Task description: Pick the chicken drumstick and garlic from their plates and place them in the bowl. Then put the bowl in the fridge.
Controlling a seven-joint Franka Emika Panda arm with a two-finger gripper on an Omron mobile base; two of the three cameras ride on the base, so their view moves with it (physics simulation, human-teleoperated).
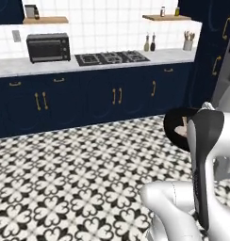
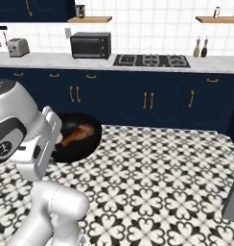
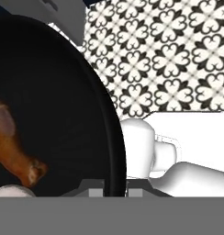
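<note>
— How is the arm posed?

— It is folded close over its own base, with the elbow raised. The bowl (image 2: 87, 144) is carried at the hand, well above the patterned floor (image 2: 162, 182). From the left base camera, the bowl (image 1: 176, 126) is seen just behind the dark forearm, tilted toward the camera.

— And the claw?

— The gripper (image 3: 114, 186) is clamped tight on the bowl's rim (image 3: 117, 151); the rim is seen running down between the finger tips at the bottom of the hand camera's picture.

— What is held in the bowl?

— The chicken drumstick (image 2: 78, 133) is laid inside, its bone end pointing toward the hand. From the hand camera the drumstick (image 3: 13, 151) is seen on the black inner surface, and a pale rounded shape, taken to be the garlic (image 3: 10, 190), is seen just under its bone end. From the left, the garlic (image 1: 183, 129) is partly hidden by the arm.

— And the surroundings?

— Navy cabinets (image 1: 88, 99), a stove top (image 1: 112, 58) and a toaster oven (image 1: 48, 47) are faced across the floor.
</note>
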